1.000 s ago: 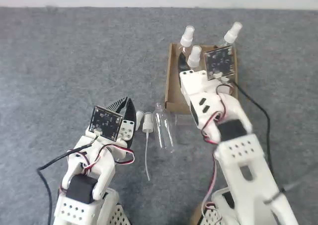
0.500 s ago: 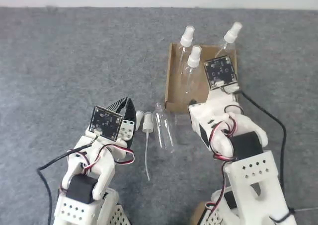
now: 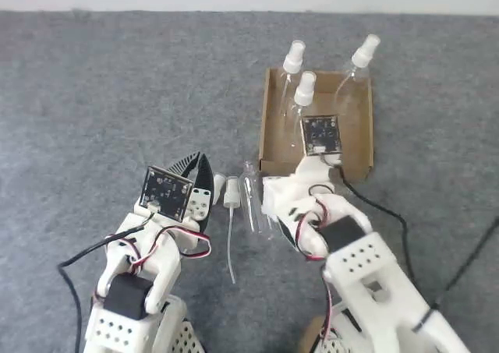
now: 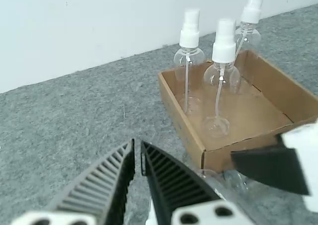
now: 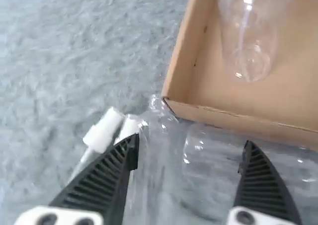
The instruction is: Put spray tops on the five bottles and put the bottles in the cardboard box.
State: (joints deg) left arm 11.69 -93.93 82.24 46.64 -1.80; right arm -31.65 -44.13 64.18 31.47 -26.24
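Uncapped clear plastic bottle [image 5: 189,155], lying between spread right fingers [image 5: 107,180]: likely light, slick, crushable; grip mid-body; left fingers [image 4: 164,180] closed.

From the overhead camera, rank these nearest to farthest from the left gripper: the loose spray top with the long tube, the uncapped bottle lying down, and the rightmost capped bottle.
1. Loose spray top, right beside the left gripper.
2. Uncapped bottle, lying just beyond the spray top.
3. Rightmost capped bottle, at the cardboard box's far right corner.
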